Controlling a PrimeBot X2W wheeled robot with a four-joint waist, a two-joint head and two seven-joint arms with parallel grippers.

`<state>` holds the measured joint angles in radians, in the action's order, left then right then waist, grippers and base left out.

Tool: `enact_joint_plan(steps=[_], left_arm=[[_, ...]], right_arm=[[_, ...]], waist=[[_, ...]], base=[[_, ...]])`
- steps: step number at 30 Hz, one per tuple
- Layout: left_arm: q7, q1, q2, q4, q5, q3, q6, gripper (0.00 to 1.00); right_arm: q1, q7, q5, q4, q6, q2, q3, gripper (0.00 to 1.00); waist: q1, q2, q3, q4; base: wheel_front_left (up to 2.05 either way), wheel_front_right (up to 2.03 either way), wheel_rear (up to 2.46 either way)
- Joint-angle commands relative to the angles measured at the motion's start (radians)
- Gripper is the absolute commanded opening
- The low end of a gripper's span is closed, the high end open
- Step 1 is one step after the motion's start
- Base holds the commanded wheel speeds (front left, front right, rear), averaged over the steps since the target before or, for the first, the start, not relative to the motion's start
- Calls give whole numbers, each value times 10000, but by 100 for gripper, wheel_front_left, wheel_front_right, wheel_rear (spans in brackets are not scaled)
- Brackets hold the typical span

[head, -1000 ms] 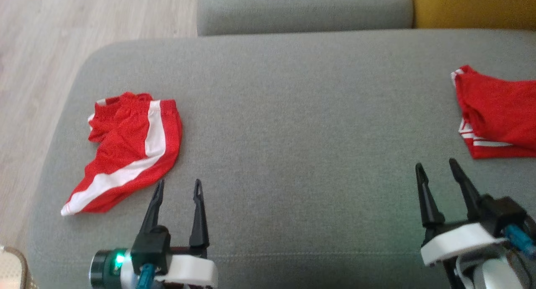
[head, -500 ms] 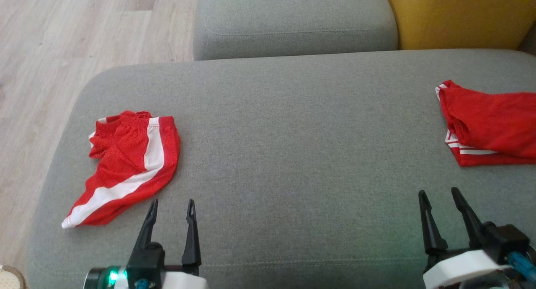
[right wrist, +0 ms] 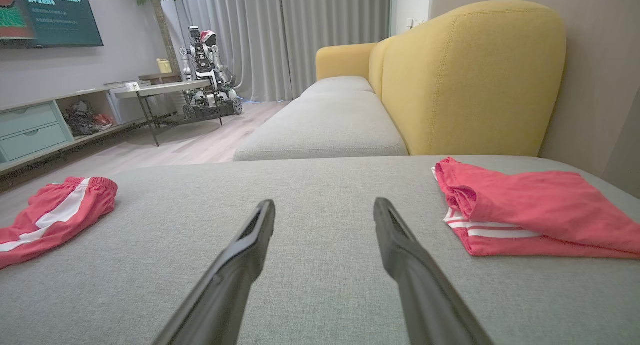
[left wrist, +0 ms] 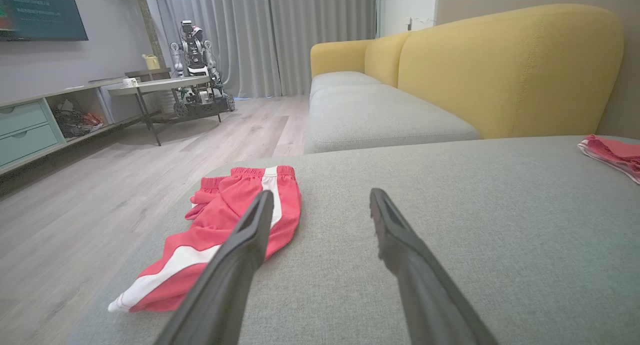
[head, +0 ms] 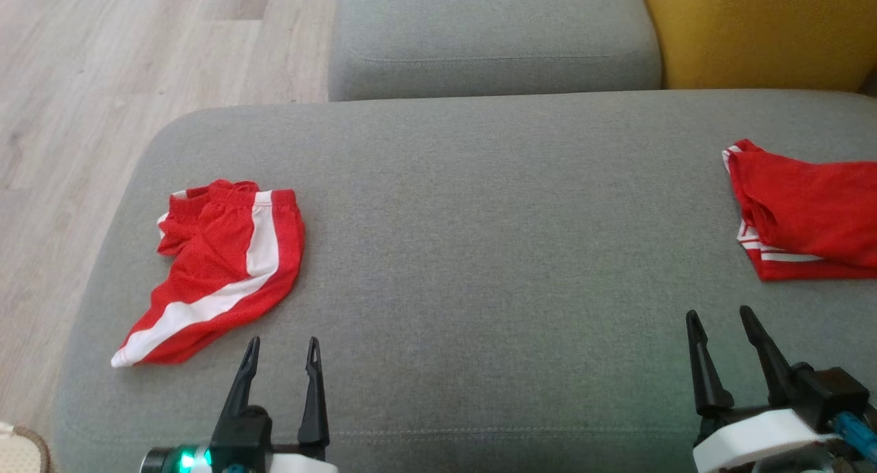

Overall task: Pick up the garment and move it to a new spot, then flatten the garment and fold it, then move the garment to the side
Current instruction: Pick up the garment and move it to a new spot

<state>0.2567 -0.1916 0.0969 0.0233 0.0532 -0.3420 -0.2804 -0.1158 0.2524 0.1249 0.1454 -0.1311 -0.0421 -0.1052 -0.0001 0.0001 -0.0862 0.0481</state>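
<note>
On the left side of the grey seat (head: 479, 253) lie the red shorts (head: 226, 267). They are crumpled and not yet flat. We think these are the ones to pick up, since the other red cloth (head: 808, 219) at the far right looks folded and put aside.

Our left gripper (head: 284, 341) is the nearer one. The shorts sit just ahead of it and a bit to the left, close but not touching. Our right gripper (head: 719, 312) is well apart from them, over by the folded cloth. Both grippers have their jaws spread wide and hold nothing.

The shorts run on a slant, from a white hem corner at the near left up to the waistband at the far right. So we guess the left arm should reach forward and a little left to grab them, and the waistband end looks like the thickest bit to pinch
</note>
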Motion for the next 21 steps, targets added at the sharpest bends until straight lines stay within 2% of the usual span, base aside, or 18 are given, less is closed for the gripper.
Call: enact_joint_plan(steps=[1, 9, 21], left_arm=[[51, 345, -89, -280, -147, 401, 24, 100], [51, 320, -146, -370, -313, 525, 19, 100], [51, 187, -120, -830, -468, 626, -114, 100]], right_arm=[[175, 93, 57, -349, 4, -82, 226, 100], [80, 93, 119, -478, 4, -82, 118, 100], [-146, 93, 219, -896, 4, -82, 311, 100]], waist=[[1, -1, -9, 81], [1, -1, 8, 687], [1, -1, 115, 2814]], base=[[0, 0, 0], [0, 0, 0], [0, 0, 0]])
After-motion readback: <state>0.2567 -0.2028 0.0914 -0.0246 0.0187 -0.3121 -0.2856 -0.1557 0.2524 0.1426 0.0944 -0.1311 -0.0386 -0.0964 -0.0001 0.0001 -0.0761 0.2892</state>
